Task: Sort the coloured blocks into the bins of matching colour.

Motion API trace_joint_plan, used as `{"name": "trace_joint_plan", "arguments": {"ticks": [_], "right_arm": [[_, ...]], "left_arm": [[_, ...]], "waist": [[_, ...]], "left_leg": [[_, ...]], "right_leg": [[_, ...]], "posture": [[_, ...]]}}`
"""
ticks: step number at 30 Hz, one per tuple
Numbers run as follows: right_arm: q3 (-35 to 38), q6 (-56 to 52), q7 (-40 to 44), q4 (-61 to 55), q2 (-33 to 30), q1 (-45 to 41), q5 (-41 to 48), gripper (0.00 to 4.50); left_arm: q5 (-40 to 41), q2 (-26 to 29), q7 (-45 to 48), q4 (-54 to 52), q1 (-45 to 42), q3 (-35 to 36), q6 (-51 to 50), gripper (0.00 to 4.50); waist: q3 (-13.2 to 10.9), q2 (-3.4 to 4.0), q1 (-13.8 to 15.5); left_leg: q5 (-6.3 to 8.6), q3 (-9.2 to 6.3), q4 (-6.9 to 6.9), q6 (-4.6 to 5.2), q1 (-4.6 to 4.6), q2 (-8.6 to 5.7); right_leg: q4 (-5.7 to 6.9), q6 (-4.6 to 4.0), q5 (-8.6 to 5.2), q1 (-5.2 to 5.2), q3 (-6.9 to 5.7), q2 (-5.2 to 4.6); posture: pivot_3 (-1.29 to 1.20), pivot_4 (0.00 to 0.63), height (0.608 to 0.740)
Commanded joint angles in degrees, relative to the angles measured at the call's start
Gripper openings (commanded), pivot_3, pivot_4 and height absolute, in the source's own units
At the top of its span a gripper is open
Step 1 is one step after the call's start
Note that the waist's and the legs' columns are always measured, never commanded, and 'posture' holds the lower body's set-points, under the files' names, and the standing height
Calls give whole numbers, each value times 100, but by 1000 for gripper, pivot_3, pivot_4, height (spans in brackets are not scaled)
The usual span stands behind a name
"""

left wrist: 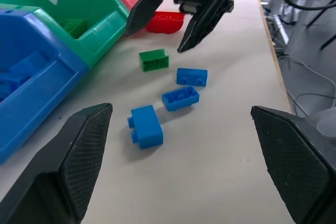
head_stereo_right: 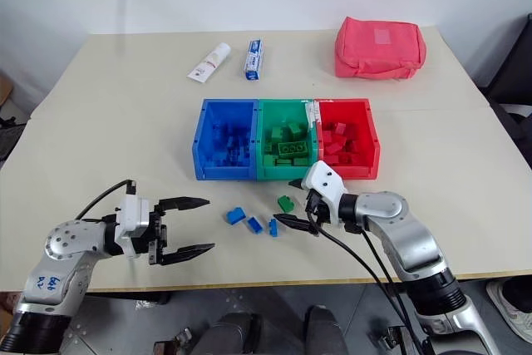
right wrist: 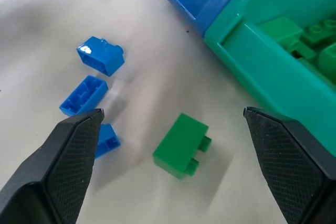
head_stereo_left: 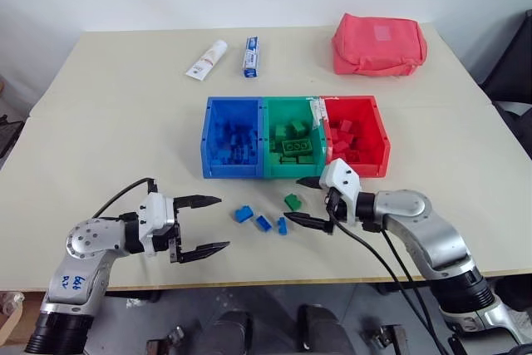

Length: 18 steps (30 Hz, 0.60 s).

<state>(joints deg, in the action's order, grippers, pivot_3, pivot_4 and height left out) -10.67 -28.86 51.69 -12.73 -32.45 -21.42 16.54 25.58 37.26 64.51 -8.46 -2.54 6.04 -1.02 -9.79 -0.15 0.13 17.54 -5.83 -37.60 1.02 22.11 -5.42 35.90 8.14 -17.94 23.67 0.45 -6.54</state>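
Three joined bins stand mid-table: blue [head_stereo_left: 207, 140], green [head_stereo_left: 289, 173] and red [head_stereo_left: 383, 140], each with blocks of its own colour inside. On the table in front of them lie three blue blocks [head_stereo_left: 243, 214] [head_stereo_left: 263, 223] [head_stereo_left: 283, 226] and one green block [head_stereo_left: 292, 203]. My right gripper [head_stereo_left: 293, 199] is open, its fingers straddling the green block [right wrist: 181, 145] without touching it. My left gripper [head_stereo_left: 224, 223] is open and empty, left of the blue blocks [left wrist: 146, 126] and pointing at them. The right gripper [left wrist: 155, 40] hangs just beyond the green block [left wrist: 154, 60] in the left wrist view.
A pinkish-red fabric pouch [head_stereo_left: 378, 43] sits at the far right of the table. A white tube and a blue-and-white box lie at the far middle. The table's front edge runs just below both grippers.
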Motion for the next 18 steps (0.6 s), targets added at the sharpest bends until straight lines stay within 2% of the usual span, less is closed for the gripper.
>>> {"name": "trace_joint_plan", "arguments": {"ticks": [1, 8, 12, 18], "right_arm": [[372, 33, 76, -177, -247, 51, 135, 4465], [1796, -738, -525, -1040, -520, 993, 770, 4465], [2395, -1032, -801, -1462, -593, 1710, 947, 4465], [3010, -915, -910, -1729, -622, 2594, 1024, 4465]], "left_arm": [[72, 29, -65, -258, 74, 78, 6, 4500], [68, -352, -477, -476, -314, -204, -146, 4500], [39, -496, -455, -539, -514, -496, -257, 4500], [-72, -499, -305, -284, -844, -764, -217, 4500]], "waist": [[0, 0, -6], [0, 0, 84], [0, 0, 126], [0, 0, 121]], "left_leg": [[0, 0, 0, 0, 0, 0], [1, -1, 0, 2, 1, 0], [2, 5, 0, 1, 0, 1], [2, 7, -4, 1, -1, 1]], "right_leg": [[0, 0, 0, 0, 0, 0], [-1, 0, 0, -3, 0, 0], [-1, 0, 0, -2, 4, 1], [0, 0, 0, -4, 5, 3]], "posture": [[0, 150, 740], [0, 150, 740], [0, 150, 740], [0, 150, 740]]}}
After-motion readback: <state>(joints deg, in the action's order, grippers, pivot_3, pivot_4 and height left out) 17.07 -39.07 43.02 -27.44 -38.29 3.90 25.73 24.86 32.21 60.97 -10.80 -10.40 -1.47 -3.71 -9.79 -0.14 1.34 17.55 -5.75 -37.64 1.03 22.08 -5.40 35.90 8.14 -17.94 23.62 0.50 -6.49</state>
